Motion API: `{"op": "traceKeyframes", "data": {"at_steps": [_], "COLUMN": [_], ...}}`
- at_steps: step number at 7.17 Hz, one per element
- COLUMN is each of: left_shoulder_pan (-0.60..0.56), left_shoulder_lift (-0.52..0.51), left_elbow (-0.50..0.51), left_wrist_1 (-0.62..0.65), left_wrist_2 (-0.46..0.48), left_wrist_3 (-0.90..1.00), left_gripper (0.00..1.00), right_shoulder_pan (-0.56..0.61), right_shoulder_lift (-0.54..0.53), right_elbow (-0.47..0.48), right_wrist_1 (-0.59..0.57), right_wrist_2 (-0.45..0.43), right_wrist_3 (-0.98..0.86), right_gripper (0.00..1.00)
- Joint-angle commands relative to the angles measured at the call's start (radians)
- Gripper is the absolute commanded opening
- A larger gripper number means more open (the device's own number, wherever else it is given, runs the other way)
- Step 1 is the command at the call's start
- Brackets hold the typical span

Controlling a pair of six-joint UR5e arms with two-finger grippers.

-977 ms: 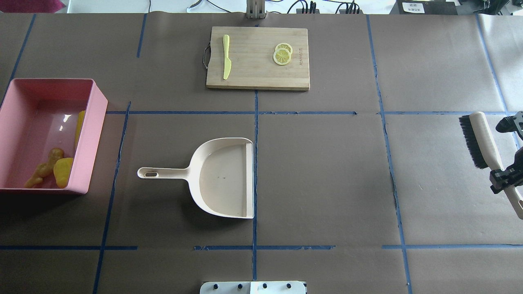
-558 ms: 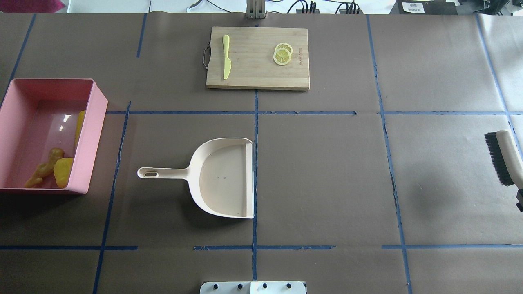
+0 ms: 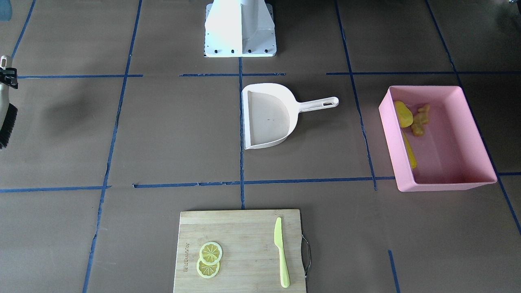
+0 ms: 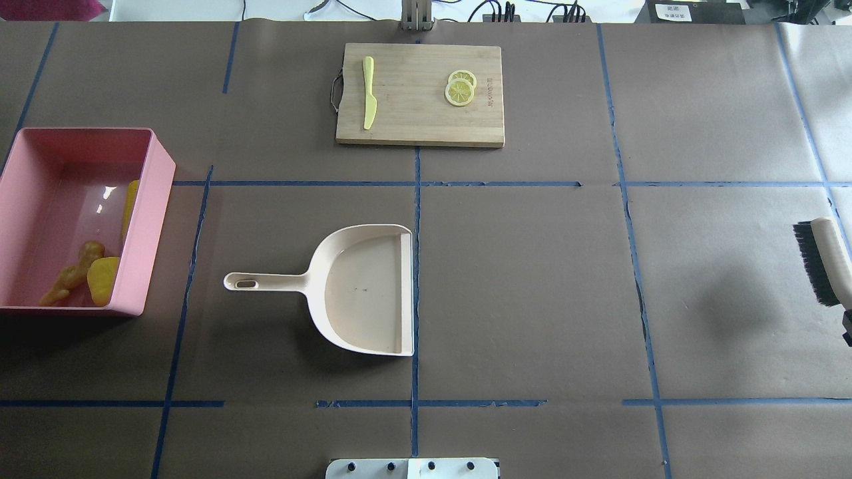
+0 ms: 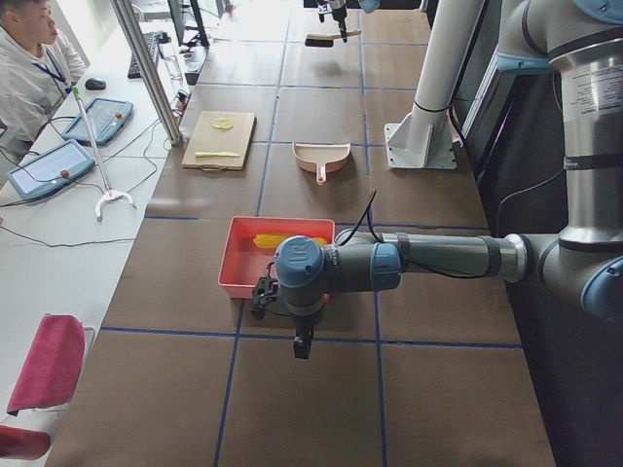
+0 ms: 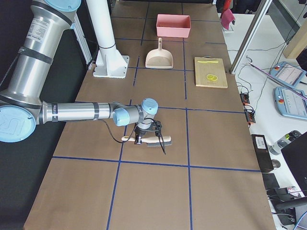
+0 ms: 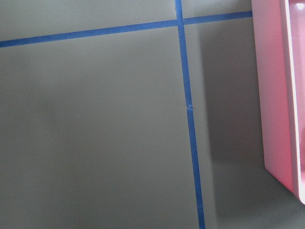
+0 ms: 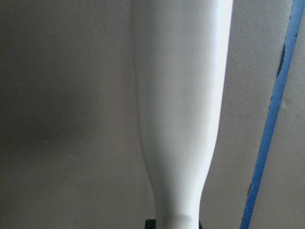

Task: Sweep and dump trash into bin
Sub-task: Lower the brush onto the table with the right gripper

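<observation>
The pink bin (image 4: 143, 226) stands at the table's left and holds the corn cob (image 4: 128, 209), the lumpy yellow vegetable (image 4: 103, 279) and the ginger root (image 4: 73, 273). The bin also shows in the front view (image 3: 390, 138). The cream dustpan (image 4: 363, 289) lies empty at mid-table. My right gripper (image 3: 8, 77) is shut on the handle of a brush (image 4: 822, 259) and holds it above the table's far right edge. The handle fills the right wrist view (image 8: 181, 105). My left gripper (image 5: 303, 342) hangs just beside the bin, beyond its left end. I cannot tell whether it is open or shut.
A wooden cutting board (image 4: 419, 93) at the back carries a lime-green knife (image 4: 369, 93) and two lemon slices (image 4: 460, 88). The robot's white base (image 3: 240, 28) stands at the near edge. An operator (image 5: 29, 68) sits beyond the table.
My right gripper has carried the brush to the right, almost out of the overhead view, and then nearly stopped. The bin, trash and dustpan have not moved.
</observation>
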Motion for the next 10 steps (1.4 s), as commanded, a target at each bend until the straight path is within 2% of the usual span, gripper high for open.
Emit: {"op": "traceKeyframes", "data": {"at_steps": [1,2,4,5,6,8,9,10], "left_shoulder_pan": [0.000,0.000,0.000,0.000,0.000,0.000,0.000,0.000], "left_shoulder_lift": [0.000,0.000,0.000,0.000,0.000,0.000,-0.002,-0.002], "left_elbow": [0.000,0.000,0.000,0.000,0.000,-0.002,-0.006,-0.008], "left_wrist_1": [0.000,0.000,0.000,0.000,0.000,0.000,0.000,0.000], "left_wrist_2": [0.000,0.000,0.000,0.000,0.000,-0.002,0.000,0.000], "left_wrist_3": [0.000,0.000,0.000,0.000,0.000,0.000,0.000,0.000], "left_gripper": [1.00,1.00,1.00,1.00,1.00,1.00,1.00,1.00], "right_shoulder_pan": [0.000,0.000,0.000,0.001,0.022,0.166,0.223,0.289], "right_shoulder_lift": [0.034,0.045,0.045,0.047,0.053,0.067,0.089,0.097], "right_elbow": [-0.042,-0.054,-0.042,-0.034,-0.013,0.053,0.047,0.041], "right_wrist_1": [0.000,0.000,0.000,0.002,0.003,-0.003,-0.017,-0.070], "right_wrist_2": [0.011,0.012,0.015,0.015,0.014,0.009,0.009,0.011], "right_wrist_3": [0.000,0.000,-0.001,0.000,-0.004,-0.020,-0.049,-0.158], "right_gripper": [0.21,0.46,0.53,1.00,1.00,1.00,1.00,1.00]}}
